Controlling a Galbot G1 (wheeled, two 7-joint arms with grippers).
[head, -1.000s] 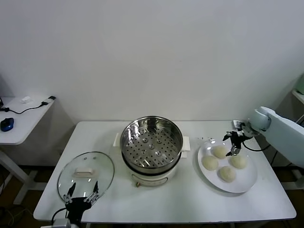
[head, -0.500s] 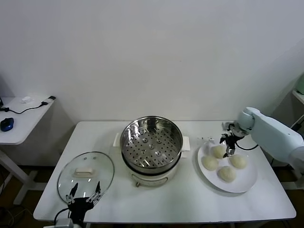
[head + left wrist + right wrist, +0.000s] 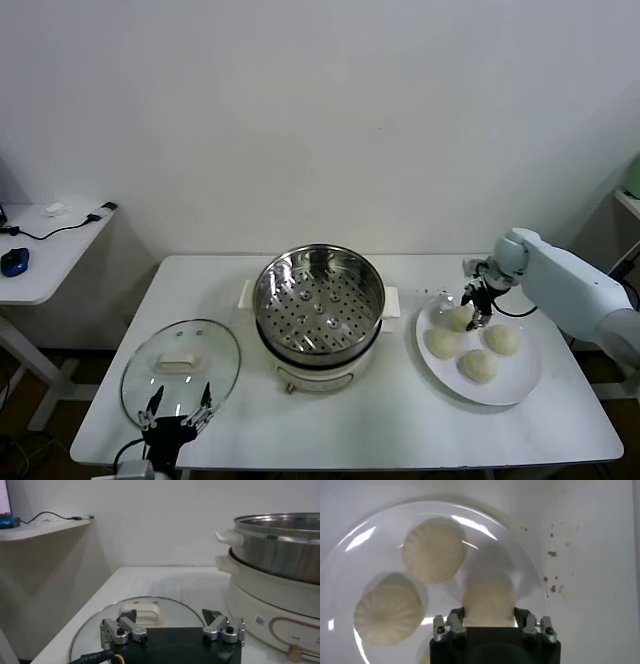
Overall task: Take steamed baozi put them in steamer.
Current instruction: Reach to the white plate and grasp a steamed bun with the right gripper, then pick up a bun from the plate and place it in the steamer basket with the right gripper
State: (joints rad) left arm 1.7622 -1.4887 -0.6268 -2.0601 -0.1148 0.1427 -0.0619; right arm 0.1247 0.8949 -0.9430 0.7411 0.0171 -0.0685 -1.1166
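the right wrist view shows what the head view cannot: the right gripper has its fingers spread on either side of one steamed baozi, close against its flanks, with two more buns lying apart on the white plate. from the head view, the right arm reaches in from the bench's right edge, its gripper angled down over the bun at the back of the plate; four buns sit on the plate, and the steamer stands empty mid-bench. bare bench lies between plate and steamer. the left gripper hangs low at the bench's front-left edge, fingers spread, just in front of the glass lid.
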